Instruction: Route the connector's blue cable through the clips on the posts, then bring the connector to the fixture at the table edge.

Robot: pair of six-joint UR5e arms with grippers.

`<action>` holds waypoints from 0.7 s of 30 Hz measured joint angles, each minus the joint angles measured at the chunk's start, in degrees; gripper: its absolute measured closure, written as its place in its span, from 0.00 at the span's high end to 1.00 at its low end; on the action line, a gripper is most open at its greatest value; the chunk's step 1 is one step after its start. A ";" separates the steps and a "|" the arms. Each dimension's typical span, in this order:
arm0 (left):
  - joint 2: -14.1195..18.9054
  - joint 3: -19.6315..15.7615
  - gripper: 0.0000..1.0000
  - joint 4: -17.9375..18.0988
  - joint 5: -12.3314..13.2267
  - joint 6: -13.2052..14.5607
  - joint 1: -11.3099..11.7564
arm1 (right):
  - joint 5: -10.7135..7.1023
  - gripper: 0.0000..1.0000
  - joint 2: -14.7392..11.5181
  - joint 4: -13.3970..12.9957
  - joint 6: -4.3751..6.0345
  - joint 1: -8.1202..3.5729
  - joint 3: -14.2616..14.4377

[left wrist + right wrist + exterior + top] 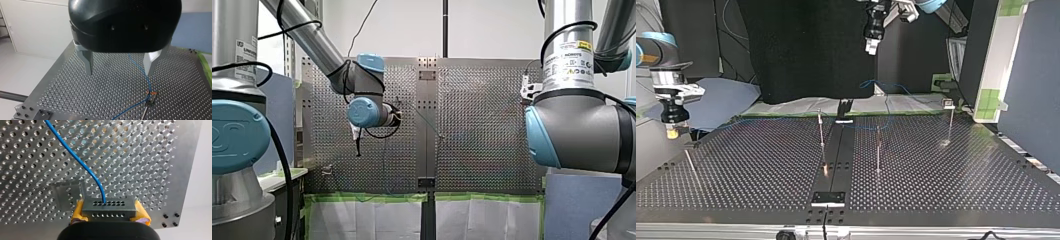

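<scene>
My right pincer (pixel 110 214) grips the connector (pixel 109 208), my left pincer (pixel 120 68) hangs open; the blue cable (pixel 75 157) seems through one clip (pixel 151 94) ahead of it, delivery pending.

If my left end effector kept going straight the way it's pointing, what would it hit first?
The left end effector, open, would most likely land on the bare perforated table. The blue cable runs close beside it toward a clip, so it might brush that first; depth is unclear.

Grey connector (pixel 109 209) between yellow fingers (pixel 78 210)
</scene>
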 joint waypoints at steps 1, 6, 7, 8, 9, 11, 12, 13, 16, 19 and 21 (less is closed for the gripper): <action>-0.35 0.01 1.00 0.42 0.09 -0.05 0.09 | -0.40 0.00 0.03 0.10 -0.03 -0.15 0.00; -1.30 0.06 1.00 2.04 1.74 -0.31 0.64 | -2.84 0.00 0.14 0.58 -0.11 -0.72 0.03; -1.34 0.08 1.00 2.04 2.15 -0.29 0.75 | -3.21 0.00 0.15 0.66 -0.12 -0.79 0.03; -1.37 0.08 1.00 1.99 2.62 -0.26 0.90 | -3.47 0.00 0.19 0.78 -0.15 -0.88 0.03; -1.37 0.08 1.00 1.95 2.90 -0.25 1.00 | -3.50 0.00 0.21 0.86 -0.18 -0.95 0.04; -1.37 0.08 1.00 1.89 3.34 -0.24 1.24 | -3.26 0.00 0.27 0.99 -0.31 -1.05 0.04; -1.37 0.08 1.00 1.88 3.46 -0.24 1.32 | -3.08 0.00 0.30 1.01 -0.35 -1.08 0.04; -1.37 0.08 1.00 1.86 3.55 -0.24 1.40 | -2.89 0.00 0.36 0.99 -0.37 -1.11 0.04; -1.38 0.09 1.00 1.83 3.70 -0.21 1.61 | -2.10 0.00 0.93 0.66 -0.27 -1.19 0.02; -1.40 0.09 1.00 1.82 3.78 -0.17 1.78 | -1.45 0.00 1.86 0.37 -0.35 -1.26 -0.01; -1.40 0.10 1.00 1.81 3.81 -0.15 1.89 | -0.87 0.00 2.45 0.15 -0.40 -1.28 -0.01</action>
